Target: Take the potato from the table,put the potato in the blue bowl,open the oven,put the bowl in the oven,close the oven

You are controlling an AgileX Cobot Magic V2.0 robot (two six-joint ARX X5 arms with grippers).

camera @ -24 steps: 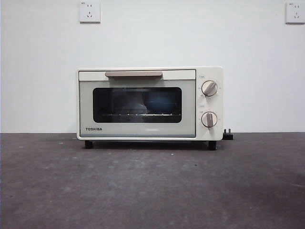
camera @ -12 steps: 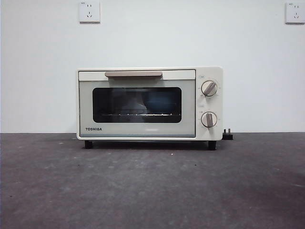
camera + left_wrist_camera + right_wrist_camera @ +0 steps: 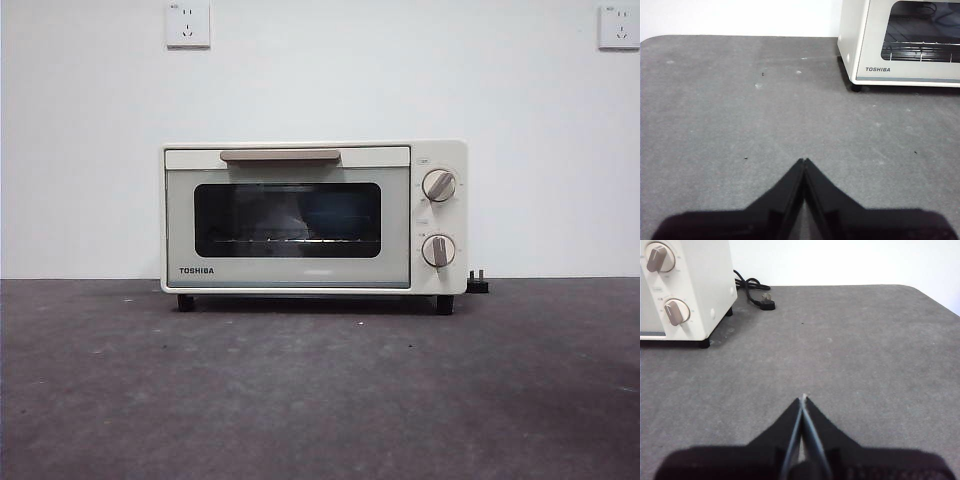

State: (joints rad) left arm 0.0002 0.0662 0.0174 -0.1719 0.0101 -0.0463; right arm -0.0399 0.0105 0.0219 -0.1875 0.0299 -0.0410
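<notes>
The cream-white Toshiba oven (image 3: pixel 314 216) stands at the back of the dark grey table (image 3: pixel 320 390), its glass door shut under the beige handle (image 3: pixel 280 155). A bluish shape shows dimly behind the glass on the rack; I cannot tell what it is. The potato and the blue bowl are not clearly in view. My left gripper (image 3: pixel 804 161) is shut with nothing in it, over bare table, well short of the oven (image 3: pixel 900 42). My right gripper (image 3: pixel 803 398) is shut and empty too, away from the oven's knob side (image 3: pixel 685 285).
A black power cord and plug (image 3: pixel 762 301) lie on the table beside the oven's knob end, the plug (image 3: pixel 478 284) showing at its lower corner. Two wall sockets (image 3: pixel 188 24) sit high on the white wall. The table's rounded corners show in both wrist views.
</notes>
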